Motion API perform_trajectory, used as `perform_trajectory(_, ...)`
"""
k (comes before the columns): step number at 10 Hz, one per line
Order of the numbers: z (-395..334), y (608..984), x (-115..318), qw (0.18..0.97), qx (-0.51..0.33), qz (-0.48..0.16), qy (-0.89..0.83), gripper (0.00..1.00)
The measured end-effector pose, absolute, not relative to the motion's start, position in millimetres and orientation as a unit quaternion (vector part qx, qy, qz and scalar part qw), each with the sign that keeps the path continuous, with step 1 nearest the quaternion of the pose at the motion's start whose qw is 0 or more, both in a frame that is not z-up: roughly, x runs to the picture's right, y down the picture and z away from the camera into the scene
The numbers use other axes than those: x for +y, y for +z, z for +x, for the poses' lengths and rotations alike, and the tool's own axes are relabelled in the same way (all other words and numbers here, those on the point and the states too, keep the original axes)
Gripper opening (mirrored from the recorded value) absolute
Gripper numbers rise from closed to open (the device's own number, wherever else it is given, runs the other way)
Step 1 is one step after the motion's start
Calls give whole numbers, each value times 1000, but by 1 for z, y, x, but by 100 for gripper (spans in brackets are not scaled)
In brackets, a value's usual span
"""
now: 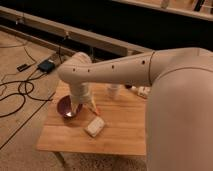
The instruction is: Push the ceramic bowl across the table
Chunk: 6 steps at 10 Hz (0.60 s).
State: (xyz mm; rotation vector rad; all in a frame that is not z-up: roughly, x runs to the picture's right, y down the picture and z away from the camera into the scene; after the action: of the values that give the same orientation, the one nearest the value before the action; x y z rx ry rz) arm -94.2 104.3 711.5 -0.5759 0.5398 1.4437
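Observation:
The dark maroon ceramic bowl (66, 107) sits near the left edge of the light-brown wooden table (120, 135). My gripper (83, 106) hangs from the white arm, pointing down at the bowl's right side. Its fingers are spread open. The left finger (75, 106) points down over the bowl's right rim, and the right finger (93, 104) hangs above the table beside the bowl. Whether the left finger touches the bowl I cannot tell. The gripper holds nothing.
A flat white packet (95, 126) lies just right of the bowl, toward the front. A white cup (114, 91) stands at the table's back, with small items (142, 91) to its right. Cables and a black box (46, 65) lie on the floor at left.

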Motion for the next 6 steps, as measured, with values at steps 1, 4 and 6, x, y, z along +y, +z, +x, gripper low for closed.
perform_trajectory(1,-82,720,106,677,246,-251,646,65)
perform_trajectory(4,-64,745,116,674,249,-251,649,65)
perform_trajectory(6,-60,760,124,676,254,-255,643,65)
